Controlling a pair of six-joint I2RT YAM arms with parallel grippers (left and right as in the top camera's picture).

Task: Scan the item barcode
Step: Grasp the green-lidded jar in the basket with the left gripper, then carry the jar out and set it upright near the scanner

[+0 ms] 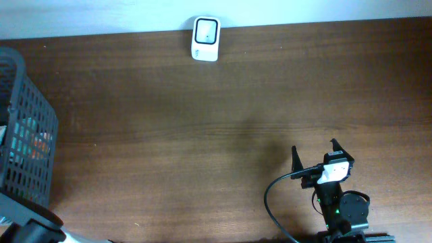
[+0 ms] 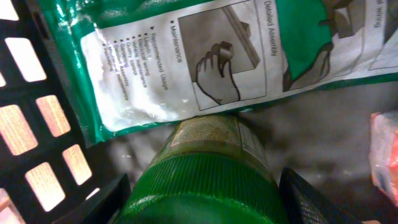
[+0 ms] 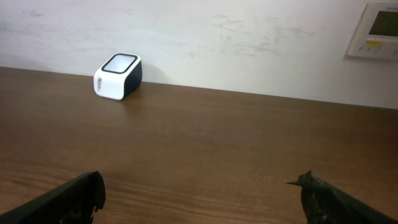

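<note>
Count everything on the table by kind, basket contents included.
Mesh basket: 1
Items inside: 3 (green bottle, green-and-white pouch, orange packet)
Scanner: 1
Total: 5

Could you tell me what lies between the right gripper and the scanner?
Only bare brown wooden tabletop, from right gripper to white box-shaped scanner, in the right wrist view.
</note>
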